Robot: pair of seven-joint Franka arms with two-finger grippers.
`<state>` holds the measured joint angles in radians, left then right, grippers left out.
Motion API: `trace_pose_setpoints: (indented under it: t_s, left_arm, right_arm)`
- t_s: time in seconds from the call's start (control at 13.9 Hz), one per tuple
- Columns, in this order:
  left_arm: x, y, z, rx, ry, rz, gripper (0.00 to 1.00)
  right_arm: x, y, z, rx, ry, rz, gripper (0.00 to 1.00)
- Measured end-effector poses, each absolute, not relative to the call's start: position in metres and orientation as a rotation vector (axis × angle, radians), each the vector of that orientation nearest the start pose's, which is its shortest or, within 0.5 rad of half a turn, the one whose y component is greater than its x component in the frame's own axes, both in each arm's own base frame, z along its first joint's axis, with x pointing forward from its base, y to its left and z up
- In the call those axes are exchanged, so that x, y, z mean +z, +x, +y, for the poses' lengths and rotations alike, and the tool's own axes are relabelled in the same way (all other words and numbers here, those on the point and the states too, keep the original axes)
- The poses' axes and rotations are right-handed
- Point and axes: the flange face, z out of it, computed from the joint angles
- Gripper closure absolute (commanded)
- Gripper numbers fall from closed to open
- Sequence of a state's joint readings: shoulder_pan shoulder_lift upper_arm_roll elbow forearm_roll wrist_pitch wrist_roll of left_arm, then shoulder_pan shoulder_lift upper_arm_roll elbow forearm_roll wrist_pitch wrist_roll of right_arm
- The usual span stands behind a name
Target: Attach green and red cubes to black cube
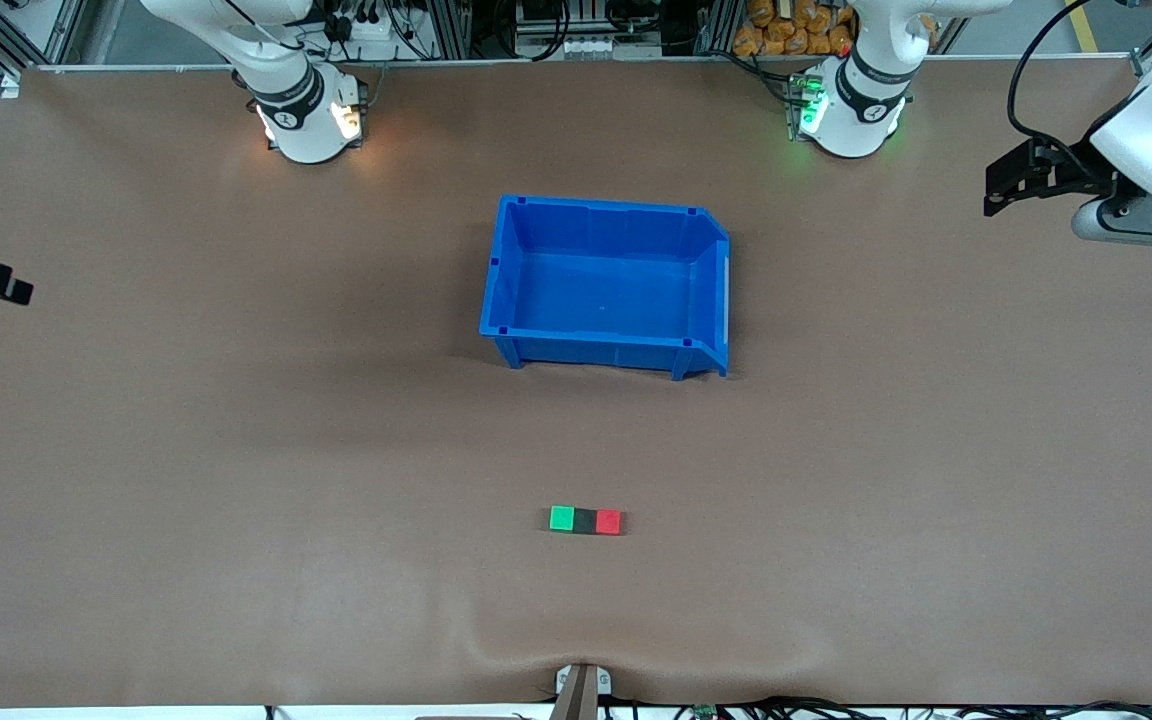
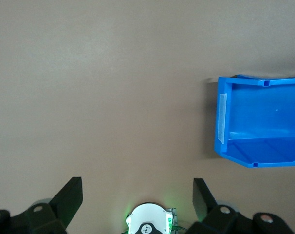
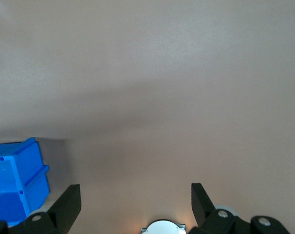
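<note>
cubes joined in a row, nearer the camera than the bin (image 1: 606,285).
you see green (image 1: 562,518), black (image 1: 585,520), red (image 1: 608,521) touching; left gripper (image 2: 138,195) and right gripper (image 3: 136,197) gape, over bare table (image 1: 236,450) at their own ends.

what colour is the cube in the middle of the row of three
Black, or very dark grey. The black cube sits between the green cube and the red cube, best seen in the front view.
</note>
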<state>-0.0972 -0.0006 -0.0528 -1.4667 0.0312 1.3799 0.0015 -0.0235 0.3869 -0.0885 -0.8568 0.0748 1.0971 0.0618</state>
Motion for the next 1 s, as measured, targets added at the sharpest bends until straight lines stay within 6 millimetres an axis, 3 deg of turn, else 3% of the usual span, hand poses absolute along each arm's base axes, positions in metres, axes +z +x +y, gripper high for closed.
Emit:
trace_pose_setpoints:
  t_s: [0.36,0.65,1.0]
  left_arm:
    - [0.655,0.529,-0.076,0.136,-3.093,0.231,0.0]
    - [0.654,0.529,-0.076,0.139,-3.092,0.231,0.0]
    - [0.646,0.532,-0.076,0.163,-3.091,0.231,0.0]
  right_arm:
    - [0.695,0.566,-0.052,0.109,-3.077,0.215,0.0]
    - [0.679,0.533,-0.054,0.072,-3.074,0.202,0.0]
    - [0.679,0.524,-0.052,0.064,-3.081,0.105,0.0]
